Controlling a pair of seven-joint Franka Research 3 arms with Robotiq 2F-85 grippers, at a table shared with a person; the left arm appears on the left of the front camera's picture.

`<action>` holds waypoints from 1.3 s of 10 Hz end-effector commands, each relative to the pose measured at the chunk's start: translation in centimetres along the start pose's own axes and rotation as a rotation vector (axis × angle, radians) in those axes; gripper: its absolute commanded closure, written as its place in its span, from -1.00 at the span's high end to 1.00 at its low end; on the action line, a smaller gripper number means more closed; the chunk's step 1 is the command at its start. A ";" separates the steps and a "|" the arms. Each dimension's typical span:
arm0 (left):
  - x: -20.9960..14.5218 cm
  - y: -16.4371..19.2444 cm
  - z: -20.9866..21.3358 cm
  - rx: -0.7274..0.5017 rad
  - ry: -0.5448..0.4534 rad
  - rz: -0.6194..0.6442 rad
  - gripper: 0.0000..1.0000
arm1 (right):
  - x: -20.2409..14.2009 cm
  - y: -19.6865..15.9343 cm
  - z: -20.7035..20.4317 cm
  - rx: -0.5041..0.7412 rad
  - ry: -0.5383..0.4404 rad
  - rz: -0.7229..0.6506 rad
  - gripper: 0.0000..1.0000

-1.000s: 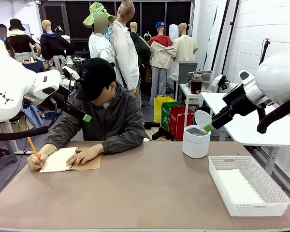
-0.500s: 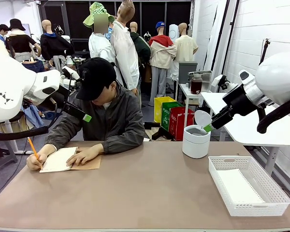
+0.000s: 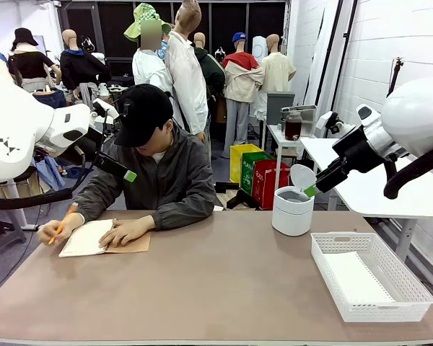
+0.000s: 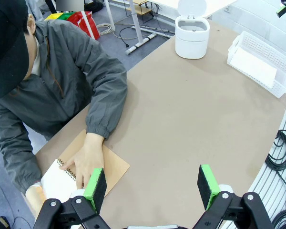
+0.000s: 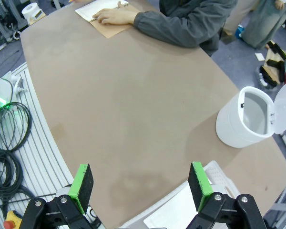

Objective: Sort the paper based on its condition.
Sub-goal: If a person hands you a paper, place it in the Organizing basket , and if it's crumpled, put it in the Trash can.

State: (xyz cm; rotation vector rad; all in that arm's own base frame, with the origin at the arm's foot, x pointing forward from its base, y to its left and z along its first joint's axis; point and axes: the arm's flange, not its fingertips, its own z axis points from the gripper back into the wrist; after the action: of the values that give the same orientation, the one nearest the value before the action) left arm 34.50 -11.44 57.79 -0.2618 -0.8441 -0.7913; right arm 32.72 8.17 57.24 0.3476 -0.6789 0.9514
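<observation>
A white sheet of paper (image 3: 357, 280) lies flat inside the white basket (image 3: 411, 311) at about four o'clock on the worktop (image 3: 216, 288), and the left wrist view shows the same sheet in the basket at the worktop's far corner. At about nine o'clock a notebook (image 3: 86, 238) lies open on its brown cover, its white page under the person's hands: one hand (image 3: 130, 231) rests flat on the page, the other (image 3: 58, 231) holds an orange pencil (image 3: 63, 220) at the page's edge. The person leans over it from the far side, forearms on the worktop. At about two o'clock stands a small white bin (image 3: 293, 209) with its lid tipped up, just beyond the basket. The left hand (image 4: 152, 183) hangs well above the worktop's near edge, tilted down toward the notebook; its two green-padded fingers (image 4: 95, 183) are spread wide with nothing between them. The right hand (image 5: 140, 183) hangs high over the near side by the basket and bin, its green-padded fingers equally spread and empty. In the front view both white arms are raised off the worktop, the left arm coming in at nine o'clock, the right at three.
</observation>
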 end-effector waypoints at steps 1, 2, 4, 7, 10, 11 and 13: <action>0.0 0.1 0.1 -0.007 0.004 0.004 1.00 | 0.1 0.0 0.0 0.004 0.003 0.005 1.00; 0.0 0.1 0.1 -0.007 0.004 0.004 1.00 | 0.1 0.0 0.0 0.004 0.003 0.005 1.00; 0.0 0.1 0.1 -0.007 0.004 0.004 1.00 | 0.1 0.0 0.0 0.004 0.003 0.005 1.00; 0.0 0.1 0.1 -0.007 0.004 0.004 1.00 | 0.1 0.0 0.0 0.004 0.003 0.005 1.00; 0.0 0.1 0.1 -0.007 0.004 0.004 1.00 | 0.1 0.0 0.0 0.004 0.003 0.005 1.00; 0.0 0.1 0.1 -0.007 0.004 0.004 1.00 | 0.1 0.0 0.0 0.004 0.003 0.005 1.00; 0.0 0.1 0.1 -0.007 0.004 0.004 1.00 | 0.1 0.0 0.0 0.004 0.003 0.005 1.00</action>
State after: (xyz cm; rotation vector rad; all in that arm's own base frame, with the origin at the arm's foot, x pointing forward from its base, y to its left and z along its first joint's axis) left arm 34.50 -11.44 57.79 -0.2618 -0.8441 -0.7913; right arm 32.72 8.17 57.24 0.3476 -0.6789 0.9514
